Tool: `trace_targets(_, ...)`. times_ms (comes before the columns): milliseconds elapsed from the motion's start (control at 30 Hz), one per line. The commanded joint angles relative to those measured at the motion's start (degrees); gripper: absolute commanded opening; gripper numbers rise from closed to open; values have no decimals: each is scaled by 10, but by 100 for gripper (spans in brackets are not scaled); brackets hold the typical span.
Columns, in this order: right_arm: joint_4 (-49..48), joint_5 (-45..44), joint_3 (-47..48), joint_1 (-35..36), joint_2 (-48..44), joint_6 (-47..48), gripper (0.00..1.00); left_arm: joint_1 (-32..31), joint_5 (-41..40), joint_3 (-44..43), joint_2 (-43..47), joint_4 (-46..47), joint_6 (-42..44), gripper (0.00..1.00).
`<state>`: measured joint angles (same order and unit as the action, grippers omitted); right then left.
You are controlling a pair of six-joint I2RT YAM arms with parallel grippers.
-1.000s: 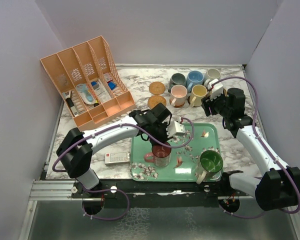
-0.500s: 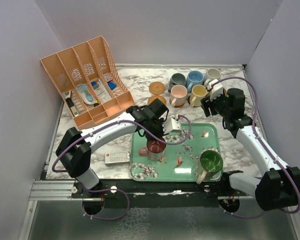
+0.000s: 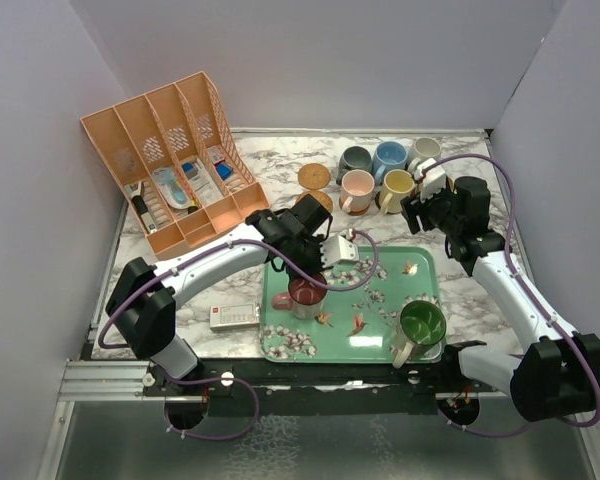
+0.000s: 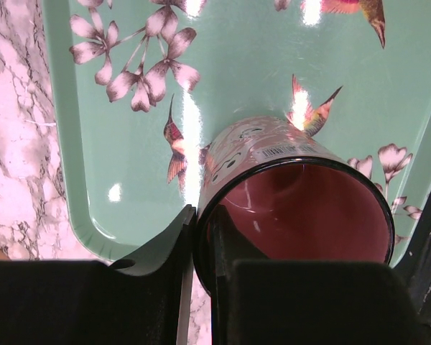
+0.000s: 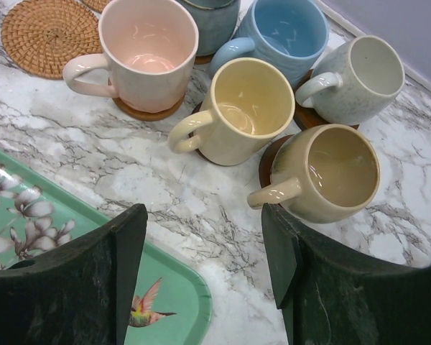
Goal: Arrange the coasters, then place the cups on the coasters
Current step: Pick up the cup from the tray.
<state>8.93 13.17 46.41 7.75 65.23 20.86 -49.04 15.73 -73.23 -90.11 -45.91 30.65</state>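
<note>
Your left gripper (image 4: 202,224) clamps the dark red mug (image 4: 273,151) by its rim, probably to carry it; right gripper (image 5: 205,219) gapes wide.

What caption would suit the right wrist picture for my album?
Open end effector hovers over mugs on coasters, beside a green tray.

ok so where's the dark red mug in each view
top external: the dark red mug is over the left part of the green floral tray, about midway between front and back.
left wrist: the mug fills the lower middle, mouth toward the camera, its rim pinched by the left gripper.
right wrist: not in it.
shared landmark: the green floral tray, seen in all three views.
</note>
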Motion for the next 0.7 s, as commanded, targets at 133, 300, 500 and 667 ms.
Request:
trace_targets(133, -19, 14, -6, -4, 6, 6, 66, 15, 75, -32, 8, -36, 59, 0)
trace_targets(300, -19, 13, -6, -3, 2, 7, 67, 39, 101, -72, -15, -67, 86, 0)
trace_targets(500, -17, 22, -6, -4, 8, 6, 70, 74, 127, -121, -24, -77, 96, 0)
trace_targets(667, -15, 25, -3, -3, 15, 5, 72, 109, 141, -159, -37, -76, 104, 0)
